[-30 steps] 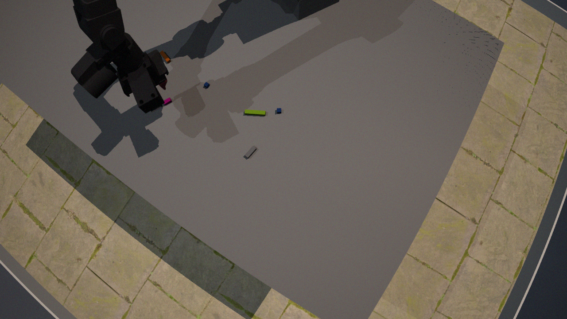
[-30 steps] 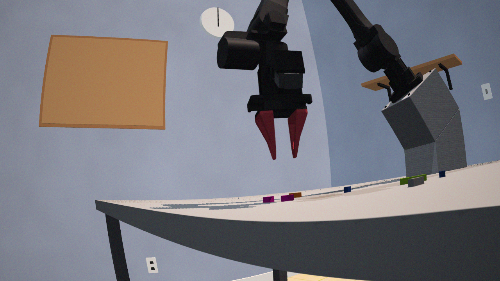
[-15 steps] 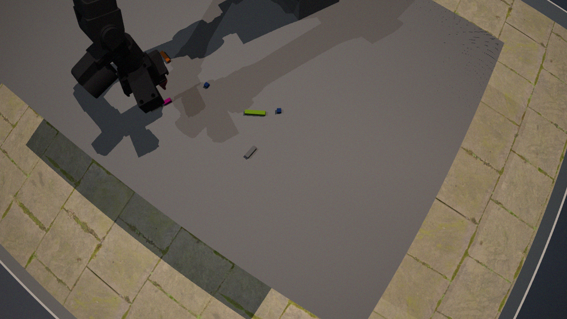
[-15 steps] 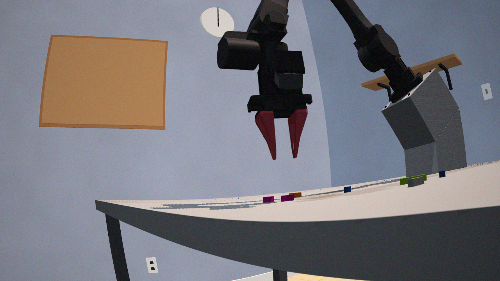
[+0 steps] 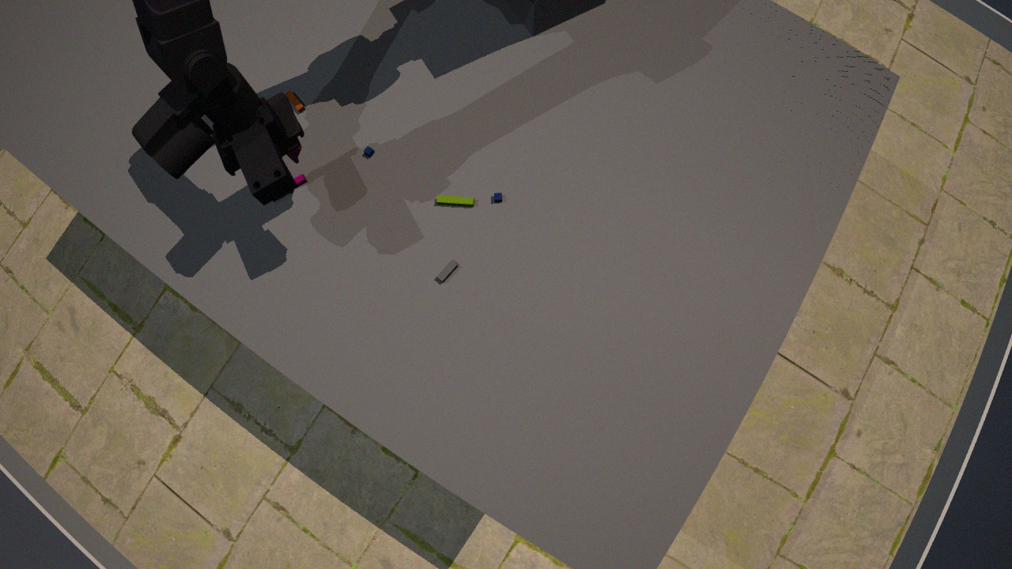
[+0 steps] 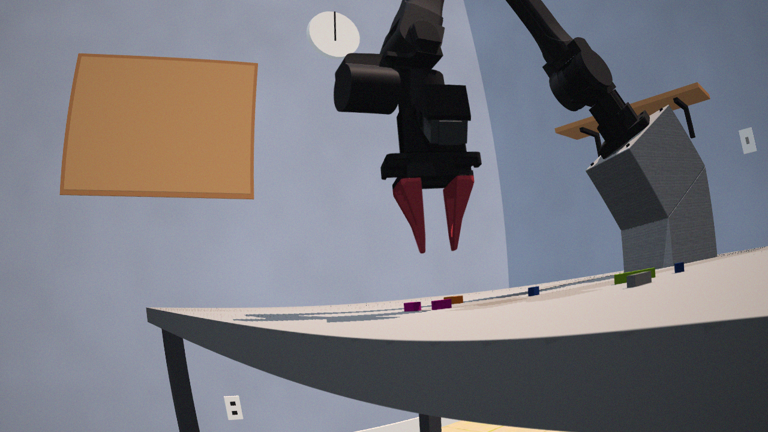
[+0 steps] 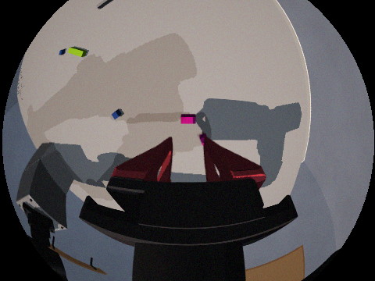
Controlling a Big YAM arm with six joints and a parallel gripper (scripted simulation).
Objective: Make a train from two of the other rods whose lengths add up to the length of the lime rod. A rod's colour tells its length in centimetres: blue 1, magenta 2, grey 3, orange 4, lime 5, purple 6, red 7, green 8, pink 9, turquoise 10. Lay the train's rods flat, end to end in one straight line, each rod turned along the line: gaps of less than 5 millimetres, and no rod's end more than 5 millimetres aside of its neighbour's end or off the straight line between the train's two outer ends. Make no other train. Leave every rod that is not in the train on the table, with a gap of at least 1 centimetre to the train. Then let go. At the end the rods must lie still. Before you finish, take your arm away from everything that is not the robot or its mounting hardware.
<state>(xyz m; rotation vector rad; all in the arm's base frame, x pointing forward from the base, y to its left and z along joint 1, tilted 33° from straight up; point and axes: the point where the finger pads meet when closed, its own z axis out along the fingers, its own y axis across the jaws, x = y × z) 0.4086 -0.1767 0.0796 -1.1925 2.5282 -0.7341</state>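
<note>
The gripper point(image 6: 436, 249) hangs well above the table point(image 6: 537, 322), its fingers partly closed with a narrow gap and nothing between them. Below it lie two magenta rods point(image 6: 412, 306) point(image 6: 441, 303), with the orange rod point(image 6: 454, 299) well apart from them. These small blocks are probably light, stiff and easily nudged, so gripping across the narrow sides at mid-length seems best.

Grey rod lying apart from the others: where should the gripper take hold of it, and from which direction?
Take the grey rod at mid-length, fingers on its two long sides, coming straight down from above. It lies flat and slanted with nothing close beside it, so the empty gripper would likely need turning square to that slant first.
</note>
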